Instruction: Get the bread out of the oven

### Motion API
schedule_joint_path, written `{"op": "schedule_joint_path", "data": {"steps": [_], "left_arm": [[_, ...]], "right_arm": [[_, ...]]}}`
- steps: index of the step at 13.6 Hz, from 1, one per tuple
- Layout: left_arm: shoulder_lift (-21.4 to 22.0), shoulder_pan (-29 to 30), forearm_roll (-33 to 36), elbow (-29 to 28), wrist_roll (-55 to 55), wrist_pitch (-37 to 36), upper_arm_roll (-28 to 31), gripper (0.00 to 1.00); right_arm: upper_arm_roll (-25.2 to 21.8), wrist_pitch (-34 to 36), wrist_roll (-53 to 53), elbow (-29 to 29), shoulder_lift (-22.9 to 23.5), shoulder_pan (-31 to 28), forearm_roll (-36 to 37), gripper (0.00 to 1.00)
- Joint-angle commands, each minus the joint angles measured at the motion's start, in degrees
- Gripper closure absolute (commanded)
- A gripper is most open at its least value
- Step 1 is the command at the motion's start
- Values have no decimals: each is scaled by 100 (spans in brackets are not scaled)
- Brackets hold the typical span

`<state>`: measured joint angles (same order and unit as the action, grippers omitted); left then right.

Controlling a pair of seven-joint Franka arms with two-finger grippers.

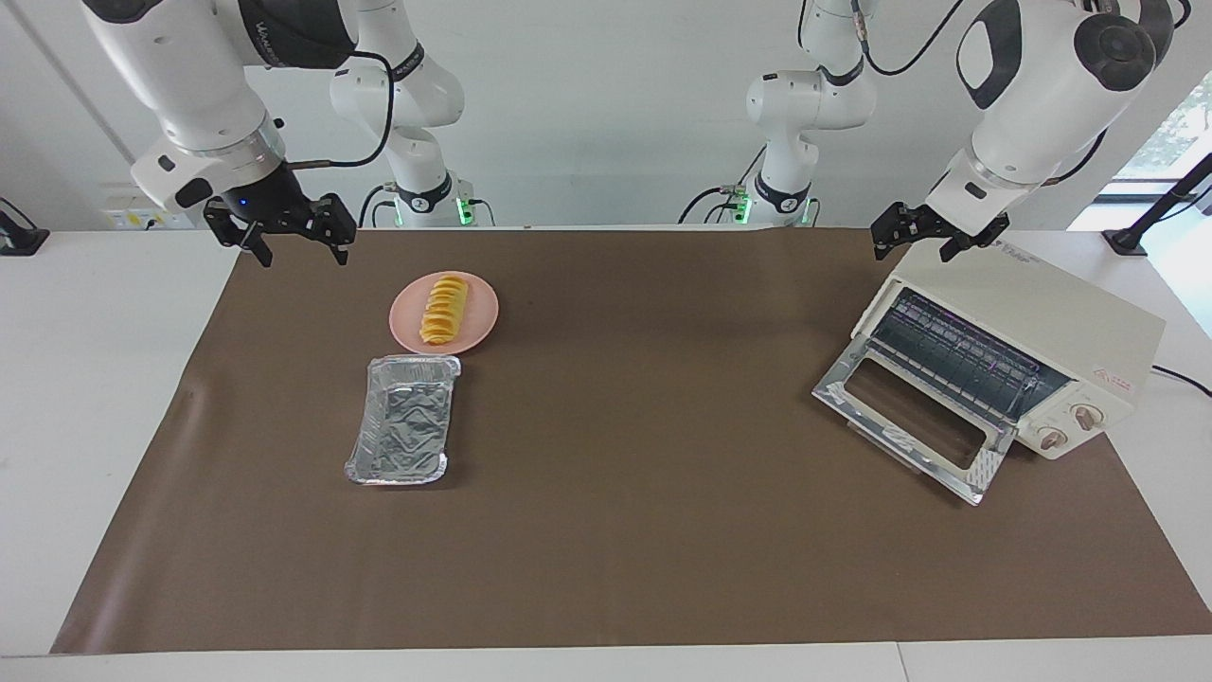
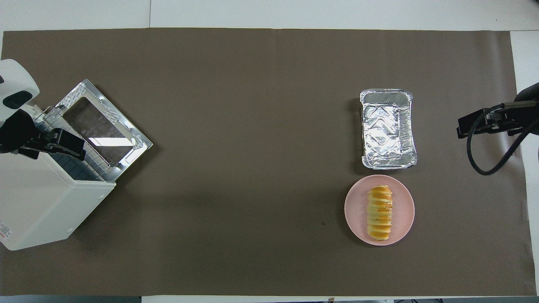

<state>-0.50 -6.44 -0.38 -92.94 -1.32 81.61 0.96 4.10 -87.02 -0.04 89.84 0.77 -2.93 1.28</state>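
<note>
The bread (image 1: pixel 444 309) lies on the pink plate (image 1: pixel 479 327) near the tabletop's robot-side edge; it looks light, soft and crushable, best held gently across its middle. The left gripper (image 1: pixel 925 238) over the oven (image 1: pixel 1051 308) and the right gripper (image 1: pixel 294 239) both stand wide and empty.

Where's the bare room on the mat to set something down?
The widest bare stretch lies between the foil tray and the oven's open door. It is crowded where the pink plate with the bread nearly meets the tray.

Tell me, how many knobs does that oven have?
2. Both knobs sit side by side on the oven front panel, beside its open door; none shows elsewhere, though other faces are hidden.
</note>
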Motion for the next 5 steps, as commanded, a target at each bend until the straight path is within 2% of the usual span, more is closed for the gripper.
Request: {"op": "schedule_joint_path", "data": {"steps": [1,5], "left_arm": [[94,29,29,-84,-44,83,-8,0],[94,29,29,-84,-44,83,-8,0]], "right_arm": [[30,-157,-111,51,-50,-32,-50,0],[39,-157,-84,43,-59,-40,-49,0]]}}
